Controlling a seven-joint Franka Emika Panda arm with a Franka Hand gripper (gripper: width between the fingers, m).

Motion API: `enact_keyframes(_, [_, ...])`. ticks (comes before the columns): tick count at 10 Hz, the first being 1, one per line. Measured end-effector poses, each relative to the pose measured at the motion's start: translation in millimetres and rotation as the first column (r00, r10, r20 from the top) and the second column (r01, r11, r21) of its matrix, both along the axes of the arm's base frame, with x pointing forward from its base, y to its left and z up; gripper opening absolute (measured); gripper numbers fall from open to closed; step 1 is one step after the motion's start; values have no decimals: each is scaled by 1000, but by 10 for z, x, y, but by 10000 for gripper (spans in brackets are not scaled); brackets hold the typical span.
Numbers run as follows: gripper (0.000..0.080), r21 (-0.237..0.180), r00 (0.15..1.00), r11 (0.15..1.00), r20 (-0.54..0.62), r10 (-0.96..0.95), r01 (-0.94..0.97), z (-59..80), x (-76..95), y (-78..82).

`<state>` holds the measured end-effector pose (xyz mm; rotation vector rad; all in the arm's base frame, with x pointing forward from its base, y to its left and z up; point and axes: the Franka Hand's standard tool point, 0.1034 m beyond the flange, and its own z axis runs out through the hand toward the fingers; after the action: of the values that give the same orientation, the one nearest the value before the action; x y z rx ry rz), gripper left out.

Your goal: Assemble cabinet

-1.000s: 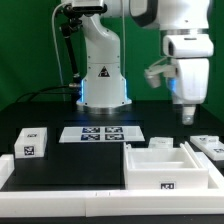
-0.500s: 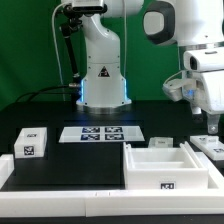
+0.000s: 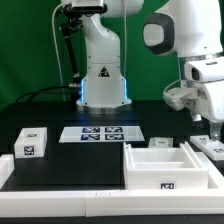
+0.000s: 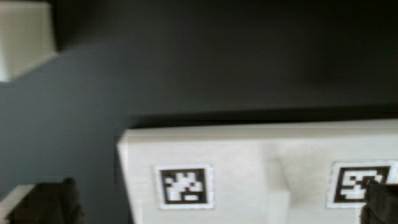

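Observation:
The cabinet body (image 3: 165,166), a large open white box, stands at the front of the black table, right of centre. A smaller white cabinet part with tags (image 3: 208,147) lies just beyond it at the exterior view's right. My gripper (image 3: 211,135) hangs right above that part, apart from it, open and empty. In the wrist view the same part (image 4: 267,165) shows two black-and-white tags on its top face, and two dark fingers show at the picture's bottom corners. Another white block (image 3: 32,142) sits at the exterior view's left.
The marker board (image 3: 100,133) lies flat on the table in front of the robot base (image 3: 103,90). A second white piece (image 4: 22,40) shows at the corner of the wrist view. A green wall stands behind.
My arm has moved toward the exterior view's right and lowered, from over the cabinet body's far side to over the tagged white part. Nothing on the table has moved.

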<state>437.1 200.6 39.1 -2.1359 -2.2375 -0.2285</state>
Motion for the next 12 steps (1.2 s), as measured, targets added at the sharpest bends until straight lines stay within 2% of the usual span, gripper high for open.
enact_keyframes(3, [797,7,999,1000,-30,18,-18,-165,-148,134])
enact_keyframes(6, [797,8,998,1000,-52,19,-18,-254,-230,175])
enact_keyframes(9, [405,7,998,1000,-56,14,-14,-265,-239,175])
enact_keyframes(10, [405,8,998,1000,-59,14,-14,-278,-245,176])
enact_keyframes(11, [204,8,998,1000,-61,13,-13,-291,-247,175])
enact_keyframes(12, [79,8,998,1000,-62,10,-10,-299,-237,166])
